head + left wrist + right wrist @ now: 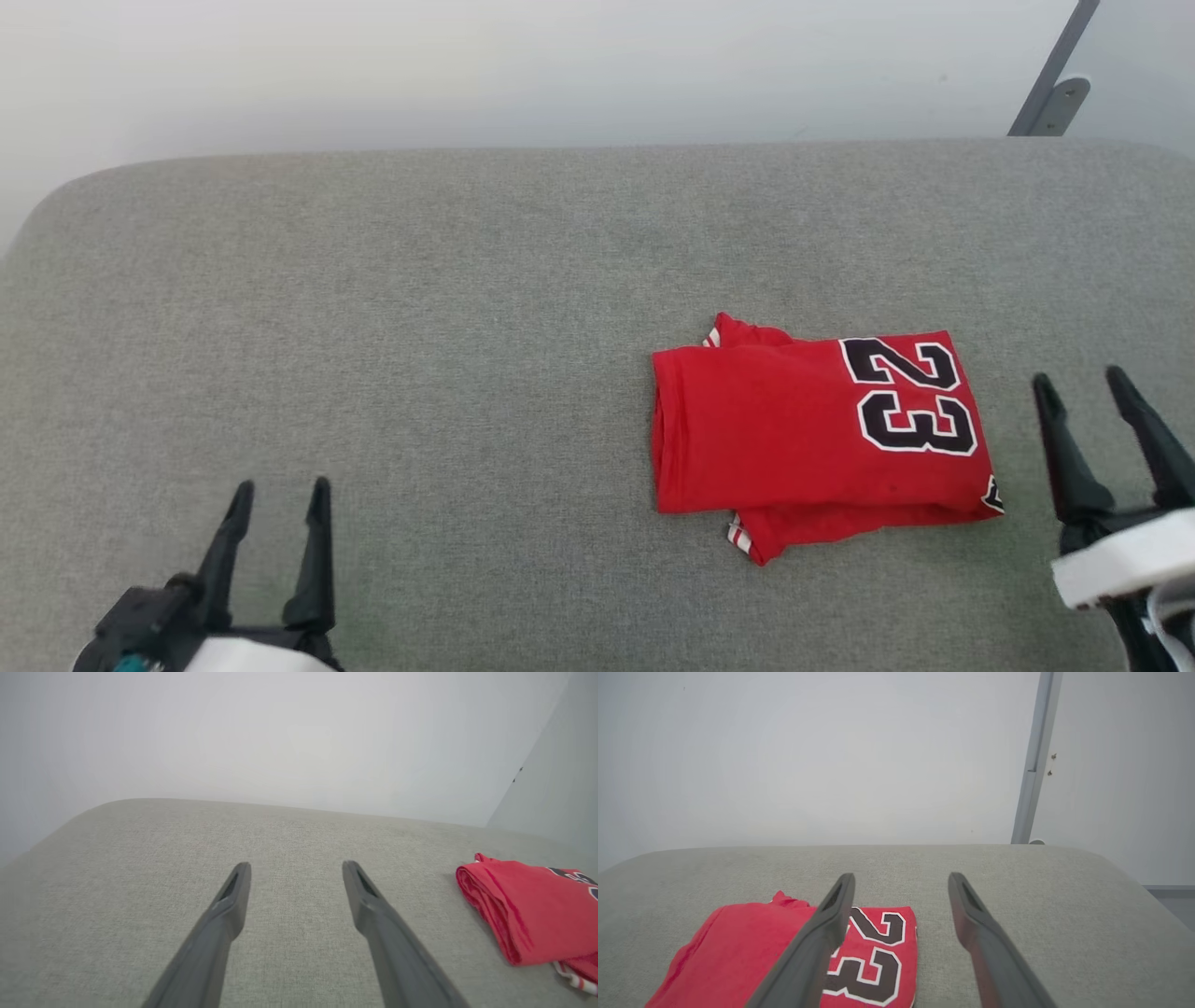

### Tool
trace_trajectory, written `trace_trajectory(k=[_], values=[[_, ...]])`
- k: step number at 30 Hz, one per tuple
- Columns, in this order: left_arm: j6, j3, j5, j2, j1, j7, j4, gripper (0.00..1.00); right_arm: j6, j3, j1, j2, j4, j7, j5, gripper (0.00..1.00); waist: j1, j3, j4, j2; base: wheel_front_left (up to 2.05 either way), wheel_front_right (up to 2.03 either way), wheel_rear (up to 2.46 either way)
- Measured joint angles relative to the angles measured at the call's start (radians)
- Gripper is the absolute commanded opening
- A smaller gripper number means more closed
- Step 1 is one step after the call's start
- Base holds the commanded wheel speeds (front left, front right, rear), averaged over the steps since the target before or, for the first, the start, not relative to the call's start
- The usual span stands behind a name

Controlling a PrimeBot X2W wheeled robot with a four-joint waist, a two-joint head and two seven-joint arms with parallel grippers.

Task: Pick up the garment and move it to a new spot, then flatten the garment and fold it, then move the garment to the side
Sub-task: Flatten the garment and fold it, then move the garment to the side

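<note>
The garment is a red shirt folded into a compact rectangle, with a black "23" outlined in white on top and striped white trim poking out at its near edge. It lies right of centre on the grey padded surface. My right gripper stands open just to the garment's right, apart from it. In the right wrist view the garment lies left of and partly behind that gripper. My left gripper is open at the lower left, far from the shirt. In the left wrist view, the garment lies right of the left gripper.
The grey surface has rounded far corners and a pale wall behind it. A grey metal bracket post rises at the far right. Bare fabric stretches left of the garment.
</note>
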Motion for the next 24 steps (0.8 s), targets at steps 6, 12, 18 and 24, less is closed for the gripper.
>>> trace_trajectory(k=[6, 12, 18, 24], values=[[0.0, 0.042, 0.015, -0.014, 0.064, 0.0, -0.067, 1.0, 0.0, -0.083, 0.098, 0.015, -0.112, 0.042, -0.031, 1.0, 0.0, 0.009, 0.009, 0.0, 0.0, 0.0, 0.0], [0.0, 0.059, 0.027, -0.026, 0.095, 0.0, -0.108, 1.0, 0.0, -0.133, 0.151, 0.045, -0.187, 0.078, -0.059, 1.0, 0.0, 0.017, 0.018, 0.0, 0.0, 0.0, 0.0], [0.0, 0.056, 0.041, -0.026, 0.095, 0.0, -0.113, 1.0, 0.0, -0.142, 0.171, 0.07, -0.227, 0.113, -0.073, 1.0, 0.0, 0.025, 0.021, 0.0, 0.0, 0.0, 0.0], [0.0, 0.047, 0.043, -0.029, 0.09, 0.0, -0.114, 1.0, 0.0, -0.143, 0.175, 0.067, -0.244, 0.137, -0.078, 1.0, 0.0, 0.038, 0.022, 0.0, 0.0, 0.0, 0.0]])
